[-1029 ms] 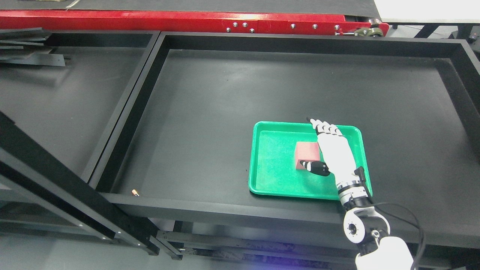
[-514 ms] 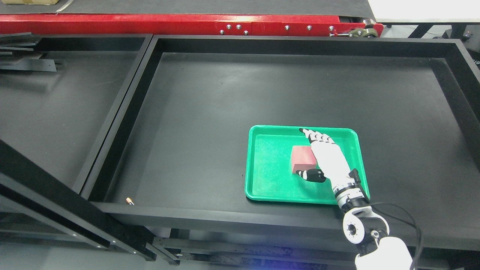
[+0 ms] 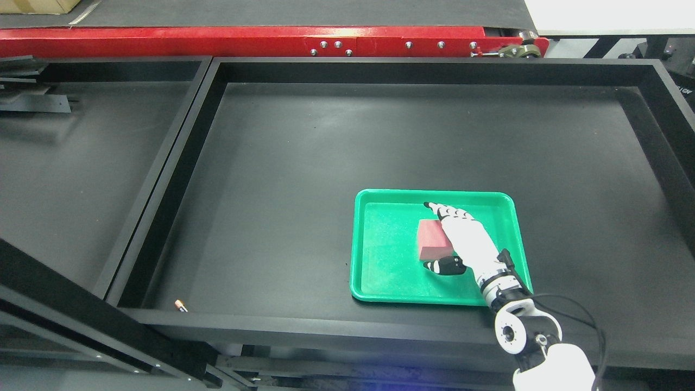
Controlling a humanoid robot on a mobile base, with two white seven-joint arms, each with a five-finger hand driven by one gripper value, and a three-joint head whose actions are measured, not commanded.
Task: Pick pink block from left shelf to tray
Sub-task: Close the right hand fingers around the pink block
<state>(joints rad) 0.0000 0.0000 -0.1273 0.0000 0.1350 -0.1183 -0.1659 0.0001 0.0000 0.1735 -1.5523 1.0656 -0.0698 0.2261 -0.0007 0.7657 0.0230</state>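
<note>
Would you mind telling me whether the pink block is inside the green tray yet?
Inside: the pink block sits on the green tray floor, right hand beside it.

The tray (image 3: 374, 271) is bright green; the block (image 3: 431, 239) in it is pinkish red. The right hand (image 3: 461, 239) is white with black fingertips. The shelf surface (image 3: 326, 146) is matte black, the rail (image 3: 217, 41) red.

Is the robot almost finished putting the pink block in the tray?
Nearly. The pink block already sits inside the green tray, so the carrying looks done. The right hand is over it, fingers stretched out, thumb beside the block. What's left: pulling the hand away.
</note>
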